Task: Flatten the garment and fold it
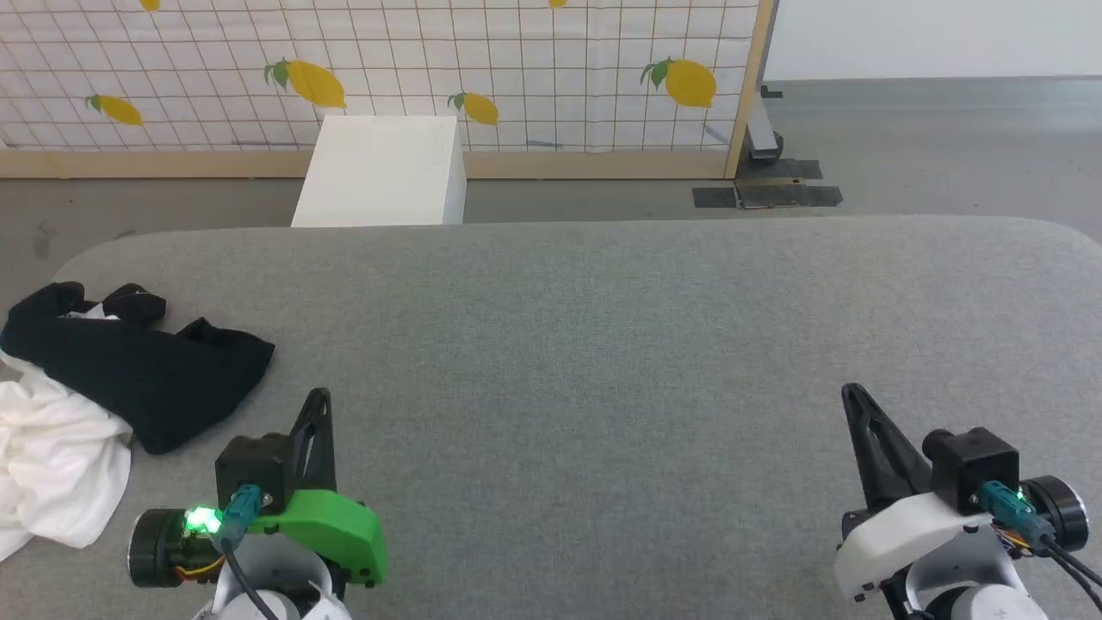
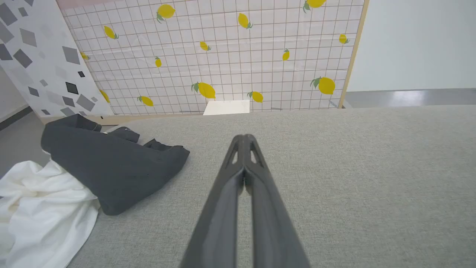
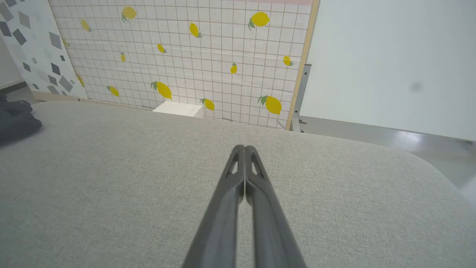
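The garment (image 1: pixel 112 379) lies crumpled at the left edge of the grey table (image 1: pixel 603 344), black cloth on top and white cloth spilling toward the near left. The left wrist view shows the same heap (image 2: pixel 108 171) at left, and the right wrist view catches a dark bit of the garment (image 3: pixel 15 121) at its far left. My left gripper (image 1: pixel 318 398) hovers just right of the heap, shut with nothing in it, fingertips (image 2: pixel 244 139) pressed together. Far from the cloth, at the lower right, my right gripper (image 1: pixel 852 394) is shut and empty too, its tips (image 3: pixel 244 149) touching.
A white box (image 1: pixel 383 170) stands on the floor beyond the table's far edge, before a lemon-patterned partition (image 1: pixel 387 69). The partition's wooden post (image 1: pixel 747 86) and a wheeled foot sit at the back right. Grey floor surrounds the table.
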Robot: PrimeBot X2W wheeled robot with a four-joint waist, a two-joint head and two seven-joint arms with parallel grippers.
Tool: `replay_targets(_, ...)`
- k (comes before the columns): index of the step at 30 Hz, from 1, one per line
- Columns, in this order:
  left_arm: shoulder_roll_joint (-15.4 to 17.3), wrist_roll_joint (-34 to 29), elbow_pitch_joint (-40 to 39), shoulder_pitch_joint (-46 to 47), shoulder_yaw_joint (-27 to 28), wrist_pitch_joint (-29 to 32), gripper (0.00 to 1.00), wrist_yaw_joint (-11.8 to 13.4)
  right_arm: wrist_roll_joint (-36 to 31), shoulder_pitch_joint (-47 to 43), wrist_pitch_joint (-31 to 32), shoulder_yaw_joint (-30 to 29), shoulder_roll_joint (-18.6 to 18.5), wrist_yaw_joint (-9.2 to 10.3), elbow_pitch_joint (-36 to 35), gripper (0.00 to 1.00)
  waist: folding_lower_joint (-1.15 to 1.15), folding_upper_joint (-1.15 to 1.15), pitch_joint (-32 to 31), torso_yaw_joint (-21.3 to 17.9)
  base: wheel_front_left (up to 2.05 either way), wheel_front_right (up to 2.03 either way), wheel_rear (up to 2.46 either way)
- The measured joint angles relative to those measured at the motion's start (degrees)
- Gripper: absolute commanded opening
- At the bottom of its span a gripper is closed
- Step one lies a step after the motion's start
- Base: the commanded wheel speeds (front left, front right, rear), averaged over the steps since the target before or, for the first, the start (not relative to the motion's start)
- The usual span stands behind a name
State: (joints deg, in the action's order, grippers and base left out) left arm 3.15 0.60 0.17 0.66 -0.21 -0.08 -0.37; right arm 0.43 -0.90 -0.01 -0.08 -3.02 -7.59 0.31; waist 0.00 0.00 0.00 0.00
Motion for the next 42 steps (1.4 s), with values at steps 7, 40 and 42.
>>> replay_targets(7, 0.0, 0.0, 0.0, 0.0, 0.0, 0.0, 0.00, 0.0, 0.0, 0.0, 0.0, 0.0, 0.0, 0.00, 0.0, 0.00, 0.00, 0.00, 0.0, 0.0, 0.00, 0.00, 0.00)
replay_targets(40, 0.0, 0.0, 0.0, 0.0, 0.0, 0.0, 0.00, 0.0, 0.0, 0.0, 0.0, 0.0, 0.0, 0.00, 0.0, 0.00, 0.00, 0.00, 0.0, 0.0, 0.00, 0.00, 0.00)
replay_targets(42, 0.0, 0.0, 0.0, 0.0, 0.0, 0.0, 0.00, 0.0, 0.0, 0.0, 0.0, 0.0, 0.0, 0.00, 0.0, 0.00, 0.00, 0.00, 0.0, 0.0, 0.00, 0.00, 0.00)
